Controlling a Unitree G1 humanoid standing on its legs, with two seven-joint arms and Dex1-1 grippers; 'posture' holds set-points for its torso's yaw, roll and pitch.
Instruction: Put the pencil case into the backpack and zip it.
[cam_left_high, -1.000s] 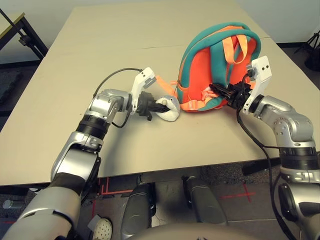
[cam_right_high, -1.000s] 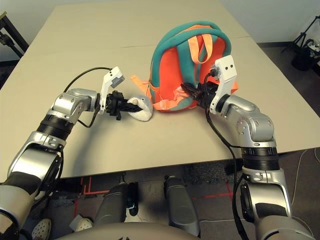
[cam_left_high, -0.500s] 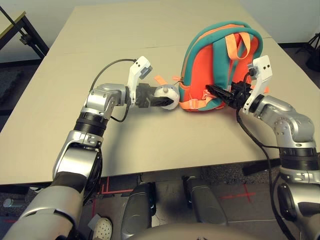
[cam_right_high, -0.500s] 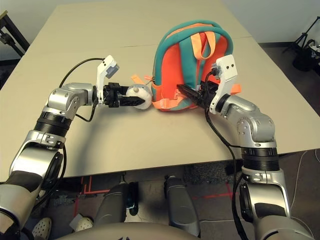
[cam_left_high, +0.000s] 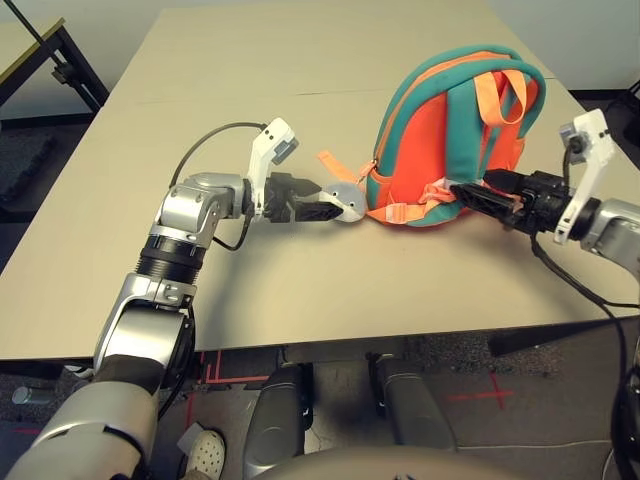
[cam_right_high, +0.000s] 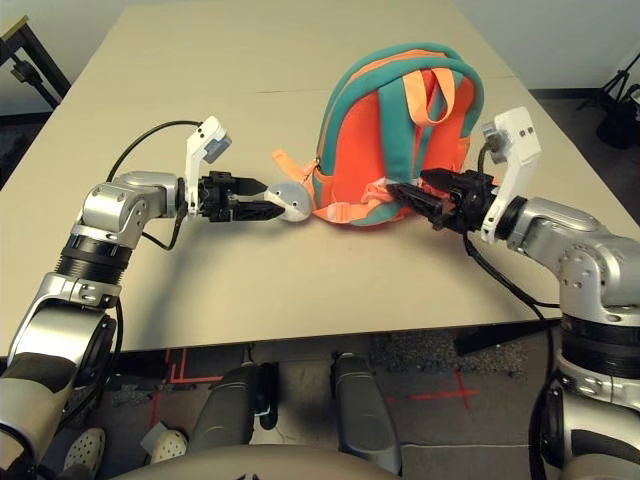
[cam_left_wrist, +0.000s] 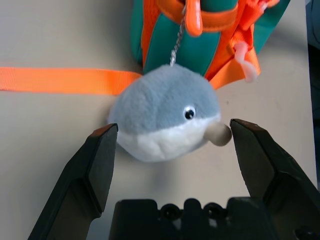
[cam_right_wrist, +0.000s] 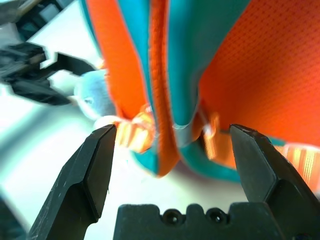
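Both grippers have let go within the last second: the left gripper (cam_left_wrist: 170, 150), which had clenched the plush animal head (cam_left_wrist: 167, 112), now stands spread around it without touching, and the right gripper (cam_right_high: 425, 200) has drawn back, released, from the backpack (cam_right_high: 390, 130); the backpack stands upright toward the desk's (cam_left_high: 300, 80) right edge, apparently zipped, so the task looks finished. The zipper itself is hard to make out; the pencil case is presumably inside.

A beige table (cam_left_high: 300, 60) filled the room; a black stand (cam_left_high: 60, 65) stood at 10 o'clock, red floor marks (cam_left_high: 480, 385) at 6.
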